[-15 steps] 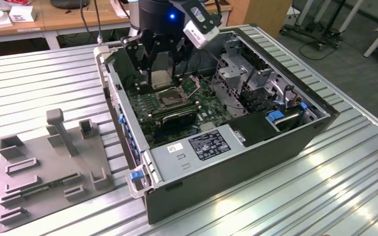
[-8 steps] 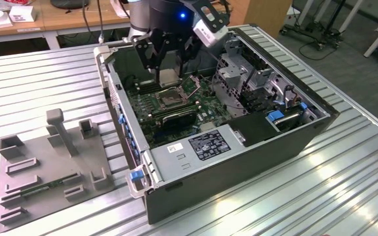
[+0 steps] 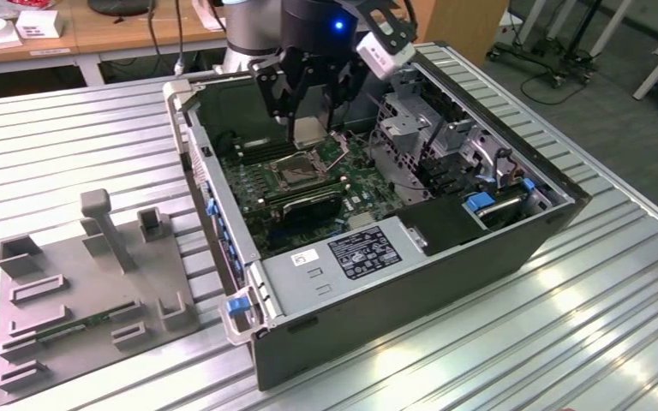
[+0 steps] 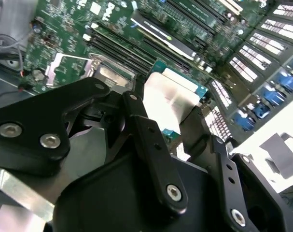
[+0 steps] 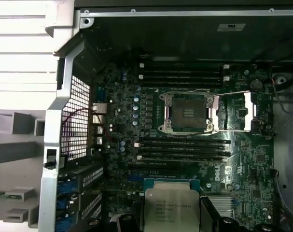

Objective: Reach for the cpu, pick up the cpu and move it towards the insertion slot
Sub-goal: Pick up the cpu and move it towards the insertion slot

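Cpu (image 5: 171,207) sits pinched between the fingers of the gripper (image 3: 305,130), held up in the air over the open computer case (image 3: 421,282) rather than lying on any surface. In the second wrist view the pale metal top of the chip (image 4: 173,94) shows with its teal edge between two dark fingers (image 4: 151,140), which close on opposite sides of it, only as far apart as the chip is wide. The relation that matters is between the held chip and the insertion slot (image 5: 188,113): in the first wrist view the socket, with its shiny frame and dark centre, lies well apart from the chip across a bank of long black memory slots (image 5: 182,147), so the chip is not yet above it. In the exterior view the socket (image 3: 298,171) lies below the gripper and just toward the near side of the case, with the chip hanging clear of the green motherboard (image 3: 358,184). The chip is square, and its edges look roughly parallel to those of the socket frame. The pickup looks done and the carry toward the socket partly made.
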Available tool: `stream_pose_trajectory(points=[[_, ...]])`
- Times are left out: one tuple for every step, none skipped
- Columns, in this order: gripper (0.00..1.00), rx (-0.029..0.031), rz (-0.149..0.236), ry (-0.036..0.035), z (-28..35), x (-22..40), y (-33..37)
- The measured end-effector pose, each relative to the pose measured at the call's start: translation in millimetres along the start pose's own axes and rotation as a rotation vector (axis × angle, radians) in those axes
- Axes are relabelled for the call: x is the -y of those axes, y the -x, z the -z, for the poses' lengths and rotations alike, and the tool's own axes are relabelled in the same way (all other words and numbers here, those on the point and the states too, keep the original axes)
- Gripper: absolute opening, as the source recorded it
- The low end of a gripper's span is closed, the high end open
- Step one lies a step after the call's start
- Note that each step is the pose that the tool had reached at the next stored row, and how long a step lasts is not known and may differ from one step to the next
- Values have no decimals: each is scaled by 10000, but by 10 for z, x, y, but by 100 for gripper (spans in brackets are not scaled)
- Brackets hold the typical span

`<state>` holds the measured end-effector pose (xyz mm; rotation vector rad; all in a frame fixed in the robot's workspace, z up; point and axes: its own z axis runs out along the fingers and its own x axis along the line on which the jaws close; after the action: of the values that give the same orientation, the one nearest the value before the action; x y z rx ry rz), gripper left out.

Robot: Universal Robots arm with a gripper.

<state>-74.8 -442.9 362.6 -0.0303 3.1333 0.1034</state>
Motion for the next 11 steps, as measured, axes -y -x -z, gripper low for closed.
stream_pose_trajectory(points=[[54,0,1,-1,0,1,26],[54,0,0,0,-1,1,51],[54,0,-1,-1,-1,1,73],[54,0,-1,0,-2,2,92],[54,0,-1,0,-2,3,102],[54,0,-1,0,-2,3,104],[54,0,-1,0,-2,2,105],[54,0,-1,0,-2,2,106],[54,0,0,0,-2,2,106],[54,1,-1,1,-2,2,106],[54,1,-1,1,-6,2,107]])
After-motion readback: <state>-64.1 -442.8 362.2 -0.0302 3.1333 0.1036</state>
